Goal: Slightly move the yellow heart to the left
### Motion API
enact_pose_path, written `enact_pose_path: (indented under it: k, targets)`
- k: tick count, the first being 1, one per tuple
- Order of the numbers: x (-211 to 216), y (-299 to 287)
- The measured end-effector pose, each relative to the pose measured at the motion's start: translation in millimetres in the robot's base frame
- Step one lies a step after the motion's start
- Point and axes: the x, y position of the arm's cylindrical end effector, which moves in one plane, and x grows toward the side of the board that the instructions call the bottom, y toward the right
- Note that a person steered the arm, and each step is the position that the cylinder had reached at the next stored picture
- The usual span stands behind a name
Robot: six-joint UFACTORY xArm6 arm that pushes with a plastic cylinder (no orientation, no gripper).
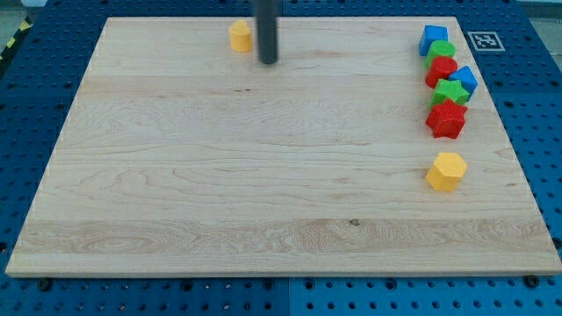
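The small yellow heart-shaped block point(240, 36) sits near the top edge of the board, at about eleven o'clock from the board's centre. My tip point(268, 61), the lower end of a straight dark rod, stands just beside it at roughly four o'clock from the heart, close but with a sliver of wood showing between us. I carry no jaws to open or close, only this rod, which drops almost straight down from the view's top.

The board point(263, 175) is pale wood with long grain lines and a small dark knot low down; it lies on a blue perforated table point(35, 96), with a black-and-white marker tag point(482, 40) at its top right corner.

Well apart, at two to three o'clock, a tight column of blocks runs down the right edge, each touching the next: a blue cube point(432, 39), a green block point(442, 51), a red block point(441, 71), a second blue block point(464, 80), a green star point(450, 92) and a red star point(446, 118). Below them, on its own, sits a yellow hexagonal block point(446, 170).
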Motion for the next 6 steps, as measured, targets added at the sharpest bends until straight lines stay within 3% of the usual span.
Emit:
enact_pose_path:
  k: [1,2,4,5,6]
  targets:
    - [-1.0,33.2]
    - [-33.2,9.3]
    - [-48.4,-127.2]
    - [-48.4,-165.5]
    - [-40.4,-145.5]
